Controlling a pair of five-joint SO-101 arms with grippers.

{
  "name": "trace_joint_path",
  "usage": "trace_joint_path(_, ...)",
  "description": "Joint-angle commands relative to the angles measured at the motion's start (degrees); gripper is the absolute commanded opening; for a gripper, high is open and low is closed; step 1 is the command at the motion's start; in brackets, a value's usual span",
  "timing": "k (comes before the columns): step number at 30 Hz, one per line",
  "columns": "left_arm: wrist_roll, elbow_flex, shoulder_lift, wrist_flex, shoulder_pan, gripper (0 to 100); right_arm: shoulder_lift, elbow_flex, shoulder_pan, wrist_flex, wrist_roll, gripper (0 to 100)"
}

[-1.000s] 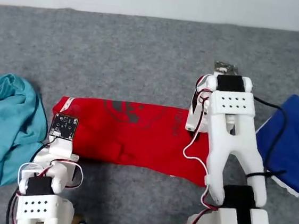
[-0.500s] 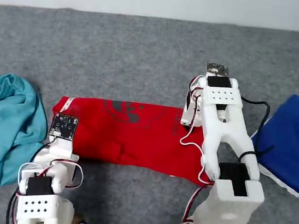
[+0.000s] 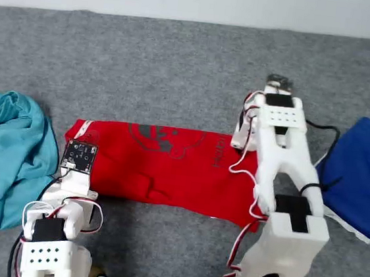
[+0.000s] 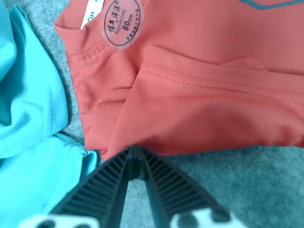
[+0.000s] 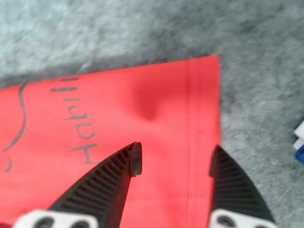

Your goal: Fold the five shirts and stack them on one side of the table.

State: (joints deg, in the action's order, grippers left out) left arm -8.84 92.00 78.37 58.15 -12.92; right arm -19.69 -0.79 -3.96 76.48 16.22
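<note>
A red shirt (image 3: 162, 166) lies folded into a long band across the middle of the grey table (image 3: 179, 65). My right arm (image 3: 279, 132) stretches over its right end. There my right gripper (image 5: 176, 159) stands open above the shirt's hemmed end (image 5: 199, 123), one finger (image 5: 134, 159) over the cloth and the other near its edge. My left gripper (image 4: 135, 154) is shut, its tips at the near corner of the red shirt (image 4: 204, 95), beside the teal shirt (image 4: 28, 118). In the high view the left arm (image 3: 76, 167) sits at the shirt's left end.
A crumpled teal shirt (image 3: 8, 153) lies at the left edge. At the right edge a folded blue shirt (image 3: 360, 173) rests on something white, close to the right arm. Bare grey table lies behind the red shirt.
The right arm's wrist shifted a little left, then back right and slightly farther away, uncovering the print on the shirt's right part. The left arm and the shirts have not moved.
</note>
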Motion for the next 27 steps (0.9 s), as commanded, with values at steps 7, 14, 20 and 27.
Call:
trace_joint_path(7, 0.53, -0.22, 0.44, -0.97, 0.35, 1, -4.79, -2.73, 2.51, -0.57, 0.53, 30.3)
trace_joint_path(14, 0.53, -0.22, 0.44, -0.97, 0.35, 1, -10.24, -2.90, -0.22, -0.84, 0.62, 30.3)
trace_joint_path(20, 0.53, -0.22, 0.44, -0.97, 0.35, 1, -12.53, -4.22, -0.84, -0.57, 0.62, 18.2)
trace_joint_path(27, 0.53, -0.22, 0.44, -0.97, 0.35, 1, -13.49, -6.15, -0.84, -0.04, 0.18, 0.9)
